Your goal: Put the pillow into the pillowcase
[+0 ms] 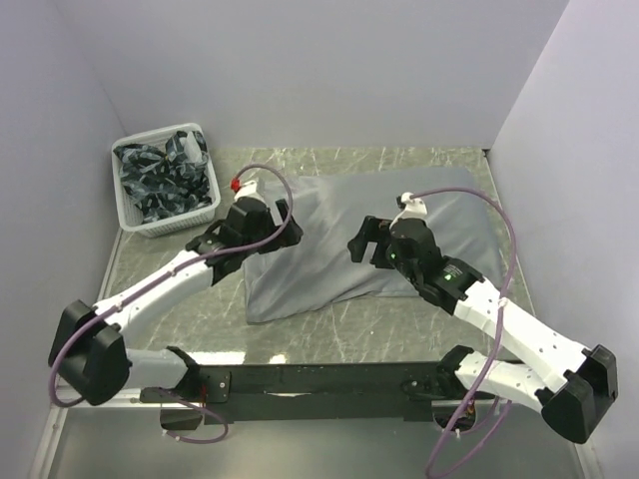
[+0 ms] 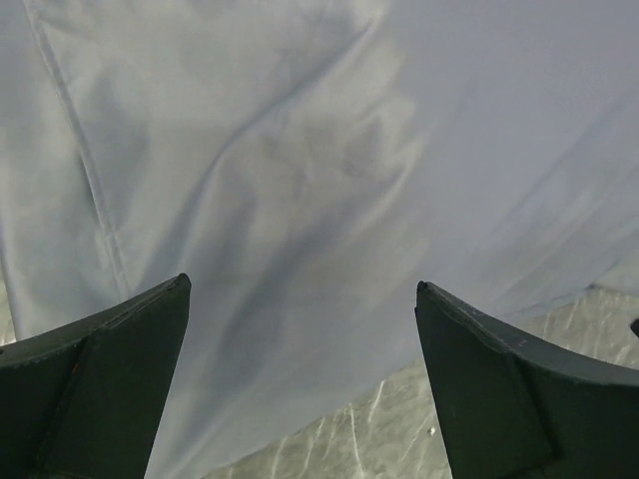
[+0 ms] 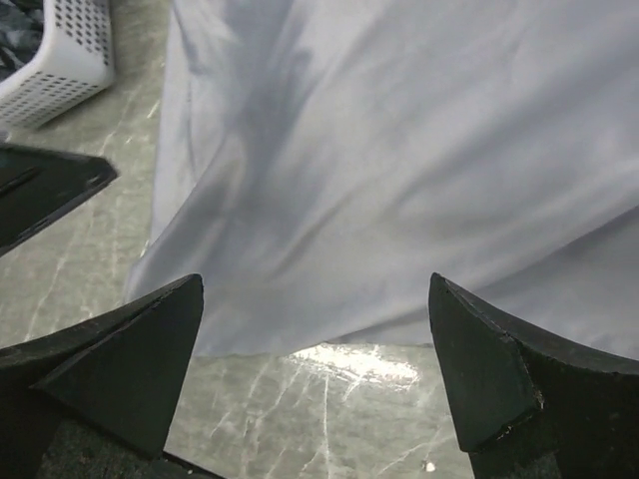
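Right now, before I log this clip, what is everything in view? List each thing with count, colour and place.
pillowcase: one, grey, wrinkled and flat, middle of the table
pillow: none visible
basket: one, white, perforated, far left corner of the table
cloths: a heap, number unclear, dark blue and white patterned, in the basket
table: one, grey-green marbled, under everything
cables: two, purple, one looping along each arm
arms: two, white and black, reaching in from the near edge
left tool: one, black, open, above the pillowcase's left end
right tool: one, black, open, above the pillowcase's near part
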`<state>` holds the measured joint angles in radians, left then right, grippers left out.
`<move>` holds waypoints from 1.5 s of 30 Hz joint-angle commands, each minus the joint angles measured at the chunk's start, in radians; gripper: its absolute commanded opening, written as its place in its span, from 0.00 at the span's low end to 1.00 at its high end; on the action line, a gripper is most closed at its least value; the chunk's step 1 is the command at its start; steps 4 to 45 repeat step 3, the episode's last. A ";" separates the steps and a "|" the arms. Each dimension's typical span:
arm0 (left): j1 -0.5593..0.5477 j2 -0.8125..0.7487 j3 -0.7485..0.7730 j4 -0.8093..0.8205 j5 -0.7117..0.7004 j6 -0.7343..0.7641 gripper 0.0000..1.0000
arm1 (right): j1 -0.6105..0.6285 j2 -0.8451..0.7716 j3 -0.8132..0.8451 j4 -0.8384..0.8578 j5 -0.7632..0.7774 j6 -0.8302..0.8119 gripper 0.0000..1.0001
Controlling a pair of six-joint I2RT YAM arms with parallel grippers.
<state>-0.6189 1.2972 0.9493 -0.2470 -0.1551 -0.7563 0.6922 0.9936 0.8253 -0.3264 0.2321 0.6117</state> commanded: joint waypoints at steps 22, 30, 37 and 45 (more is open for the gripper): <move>-0.007 -0.088 -0.044 0.156 0.014 -0.020 1.00 | -0.006 0.008 -0.017 0.064 0.058 0.005 1.00; -0.007 -0.088 -0.044 0.156 0.014 -0.020 1.00 | -0.006 0.008 -0.017 0.064 0.058 0.005 1.00; -0.007 -0.088 -0.044 0.156 0.014 -0.020 1.00 | -0.006 0.008 -0.017 0.064 0.058 0.005 1.00; -0.007 -0.088 -0.044 0.156 0.014 -0.020 1.00 | -0.006 0.008 -0.017 0.064 0.058 0.005 1.00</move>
